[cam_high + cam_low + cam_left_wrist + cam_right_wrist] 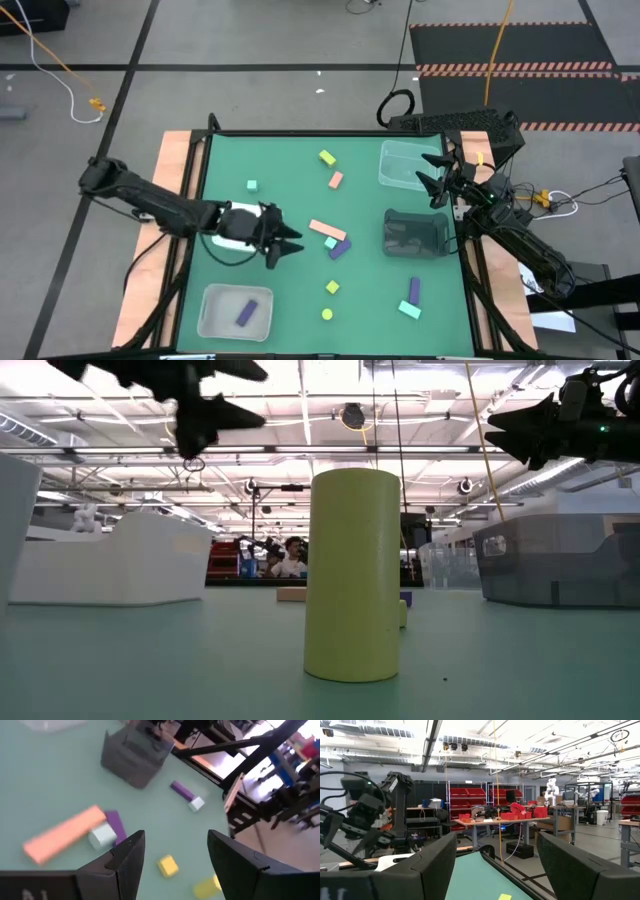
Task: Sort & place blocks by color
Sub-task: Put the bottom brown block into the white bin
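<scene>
Left tool (292,243) hangs with fingers apart, empty, above the surface (280,160) near the pink bar (327,229). Right tool (432,178) waits open over the clear tray (392,150). Judged step: reaching; next, descend and grip the bar.

No text, label, brand, number or sign can be read in any of the views. In the left wrist view a faint pale mark sits low on the left gripper's (172,857) housing, too blurred to make out.
</scene>
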You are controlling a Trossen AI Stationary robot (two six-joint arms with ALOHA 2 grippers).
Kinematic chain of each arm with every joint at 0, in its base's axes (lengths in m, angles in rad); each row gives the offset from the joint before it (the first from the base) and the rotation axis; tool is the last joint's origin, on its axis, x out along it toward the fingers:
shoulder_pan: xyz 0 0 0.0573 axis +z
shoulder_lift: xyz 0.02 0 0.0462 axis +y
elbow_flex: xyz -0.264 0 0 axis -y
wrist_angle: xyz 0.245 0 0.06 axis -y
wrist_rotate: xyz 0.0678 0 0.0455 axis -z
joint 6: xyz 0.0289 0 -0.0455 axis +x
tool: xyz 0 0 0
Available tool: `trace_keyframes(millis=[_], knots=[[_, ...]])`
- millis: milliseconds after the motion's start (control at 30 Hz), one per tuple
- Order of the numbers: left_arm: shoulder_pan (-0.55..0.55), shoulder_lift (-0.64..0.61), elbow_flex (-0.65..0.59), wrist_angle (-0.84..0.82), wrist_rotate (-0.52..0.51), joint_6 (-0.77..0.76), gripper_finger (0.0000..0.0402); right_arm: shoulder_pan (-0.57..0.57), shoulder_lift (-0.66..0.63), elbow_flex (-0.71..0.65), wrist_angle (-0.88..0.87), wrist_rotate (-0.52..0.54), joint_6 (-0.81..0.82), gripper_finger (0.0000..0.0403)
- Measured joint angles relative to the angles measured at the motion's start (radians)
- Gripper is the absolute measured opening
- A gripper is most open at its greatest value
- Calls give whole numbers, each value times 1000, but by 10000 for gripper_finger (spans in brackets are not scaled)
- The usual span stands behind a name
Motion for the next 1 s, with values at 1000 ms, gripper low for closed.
trace_keyframes(millis=[1000], knots=[[210,574,397,-392,26,793,216,0,0,0,0,0,0,270]])
